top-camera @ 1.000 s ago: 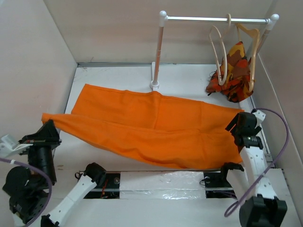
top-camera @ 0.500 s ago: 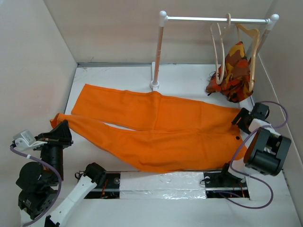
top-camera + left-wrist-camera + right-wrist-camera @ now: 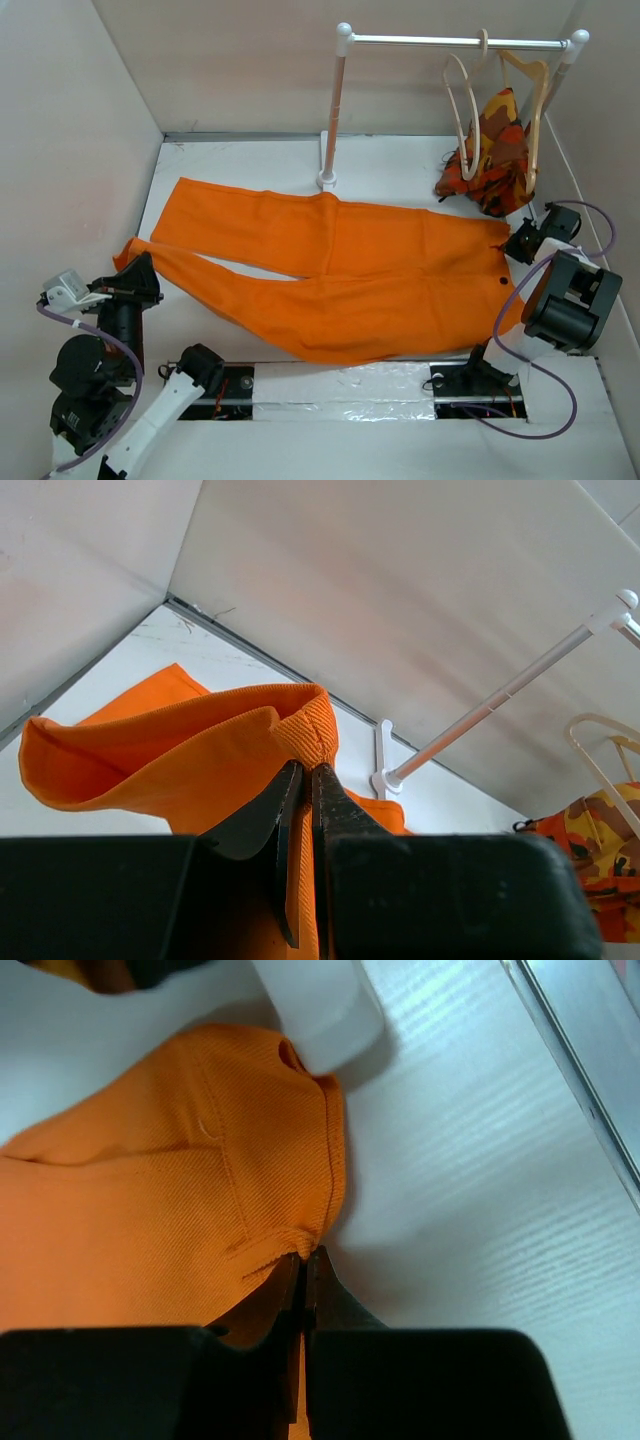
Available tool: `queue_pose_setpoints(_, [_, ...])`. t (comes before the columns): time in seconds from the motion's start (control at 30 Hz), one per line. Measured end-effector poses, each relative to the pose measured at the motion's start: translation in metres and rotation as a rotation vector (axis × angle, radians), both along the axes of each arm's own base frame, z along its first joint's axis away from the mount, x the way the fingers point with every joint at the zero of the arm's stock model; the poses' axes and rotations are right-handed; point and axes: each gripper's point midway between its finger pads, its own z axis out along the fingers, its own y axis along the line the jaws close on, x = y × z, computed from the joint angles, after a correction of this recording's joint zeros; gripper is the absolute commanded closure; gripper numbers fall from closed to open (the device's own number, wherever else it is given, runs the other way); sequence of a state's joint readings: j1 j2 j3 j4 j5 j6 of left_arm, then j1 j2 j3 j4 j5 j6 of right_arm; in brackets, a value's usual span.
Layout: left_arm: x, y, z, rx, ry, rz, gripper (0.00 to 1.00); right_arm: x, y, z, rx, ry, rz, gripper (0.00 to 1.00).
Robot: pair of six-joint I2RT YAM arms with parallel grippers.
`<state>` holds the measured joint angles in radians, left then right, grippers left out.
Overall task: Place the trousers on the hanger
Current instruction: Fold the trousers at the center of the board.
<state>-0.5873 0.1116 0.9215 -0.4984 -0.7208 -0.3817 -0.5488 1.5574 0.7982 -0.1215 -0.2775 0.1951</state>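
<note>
1. At the far left, the left gripper sits high over the table's left side. Its fingers are pressed almost together, pinching the folded hem of one leg. The cloth bunches up into a raised loop just above the tips.
2. The trousers lie flat across the white table, stretched from left to right. The two legs point left and part a little near the hems. The waist reaches the right side, with a small dark button near that end. The nearer leg slopes up off the surface to where the left gripper holds it.
3. Behind the middle of the trousers stands the white post of a clothes rail, its foot just beside the far leg.
4. The hanger, thin and pale, hangs from the rail at the back right, well apart from the trousers. Beside it, a darker wooden hanger carries a patterned garment that sags down to the table.
5. At the far right, the right gripper is down at the waist end. Its fingers are closed tight, nipping the stitched edge of the waistband against the table.
</note>
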Motion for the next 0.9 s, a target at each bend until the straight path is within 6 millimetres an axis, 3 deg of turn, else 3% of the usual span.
queue_pose_setpoints(0.13, [-0.001,0.003,0.0,-0.005,-0.004,0.015,1.0,0.02,-0.007,0.024,-0.005,-0.065,-0.002,1.0])
queue_pose_setpoints(0.3, [-0.005,0.01,0.0,0.0,0.005,0.037,1.0,0.061,-0.033,0.065,-0.066,-0.158,-0.009,0.99])
queue_pose_setpoints(0.4, [-0.013,0.016,0.009,-0.01,-0.011,0.041,1.0,0.076,-0.044,0.062,-0.076,-0.167,-0.015,0.57])
queue_pose_setpoints(0.43, [-0.016,0.018,0.014,-0.018,-0.022,0.041,1.0,0.076,-0.044,0.057,-0.069,-0.158,-0.02,0.28])
queue_pose_setpoints(0.47, [-0.019,0.02,0.018,-0.026,-0.034,0.041,1.0,0.075,-0.046,0.053,-0.067,-0.145,-0.03,0.2])
queue_pose_setpoints(0.57, [-0.025,0.023,0.028,-0.044,-0.061,0.038,1.0,0.065,-0.046,0.047,-0.076,-0.108,-0.052,0.12])
queue_pose_setpoints(0.7, [-0.024,0.021,0.028,-0.041,-0.062,0.025,1.0,0.025,-0.034,0.071,-0.133,-0.131,-0.11,0.15])
queue_pose_setpoints(0.8, [-0.022,0.017,0.027,-0.038,-0.062,0.01,1.0,-0.018,-0.021,0.095,-0.185,-0.194,-0.177,0.48])
queue_pose_setpoints(0.83, [-0.022,0.015,0.027,-0.038,-0.064,0.004,1.0,-0.042,-0.016,0.107,-0.224,-0.238,-0.222,0.82])
queue_pose_setpoints(0.87, [-0.02,0.013,0.026,-0.036,-0.063,-0.005,1.0,-0.056,-0.013,0.112,-0.246,-0.268,-0.251,0.96])
queue_pose_setpoints(0.9, [-0.019,0.011,0.026,-0.036,-0.065,-0.013,1.0,-0.07,-0.008,0.113,-0.254,-0.29,-0.282,1.0])
